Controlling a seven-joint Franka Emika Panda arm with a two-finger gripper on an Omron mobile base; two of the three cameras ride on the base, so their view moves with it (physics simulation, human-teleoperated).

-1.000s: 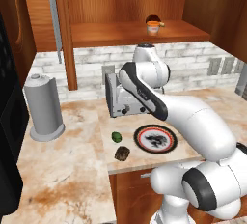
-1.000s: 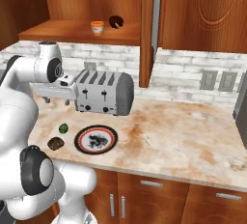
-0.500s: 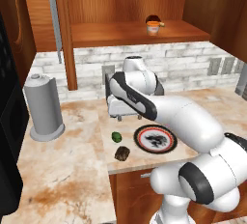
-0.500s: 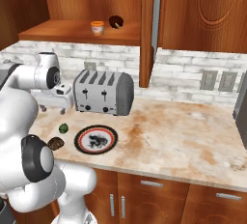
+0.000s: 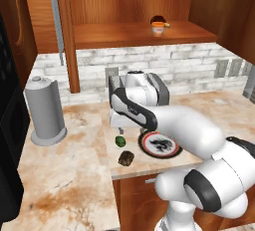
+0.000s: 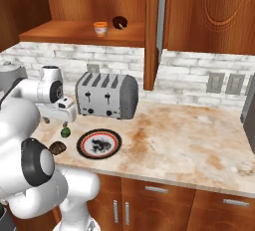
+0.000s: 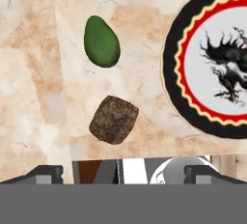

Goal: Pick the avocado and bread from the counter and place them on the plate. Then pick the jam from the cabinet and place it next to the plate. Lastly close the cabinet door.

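A glossy white robot arm of rounded, bulbous segments, joined by dark grey rings, ends in a boxy white gripper with two small dark fingertips.

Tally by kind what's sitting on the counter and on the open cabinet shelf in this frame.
Food on the counter: 2, avocado and bread
Plates: 1, plate
Appliances: 1, toaster
Grey canister: 1
Shelf items: 2, jam and a dark brown round thing
Total: 7
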